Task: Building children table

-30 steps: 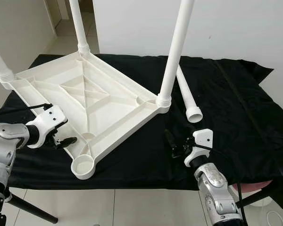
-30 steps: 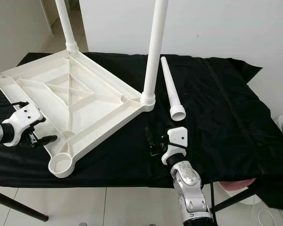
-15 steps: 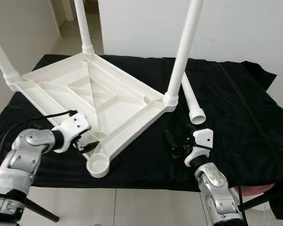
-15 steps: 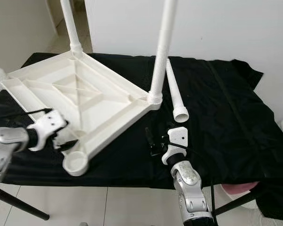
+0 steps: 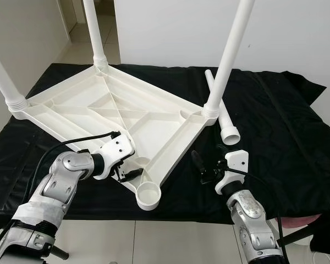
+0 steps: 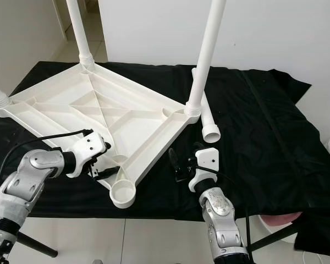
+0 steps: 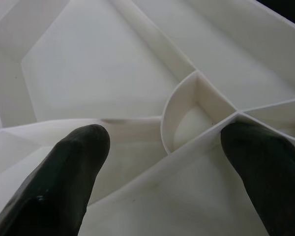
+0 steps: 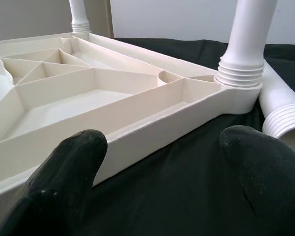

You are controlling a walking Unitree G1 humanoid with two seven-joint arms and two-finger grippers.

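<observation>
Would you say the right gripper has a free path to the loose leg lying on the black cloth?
Probably yes. The right gripper is open just short of the loose leg, with bare cloth between; the nearby tabletop corner sits to its left.

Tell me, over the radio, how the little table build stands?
Left gripper open over upturned tabletop. Right gripper open, empty. Three legs fitted; fourth leg loose on black cloth; its socket unobstructed.

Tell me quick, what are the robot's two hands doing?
Left end effector: open, fingers over the white tabletop edge, holding nothing.
Right end effector: open, empty, above the black cloth.
</observation>
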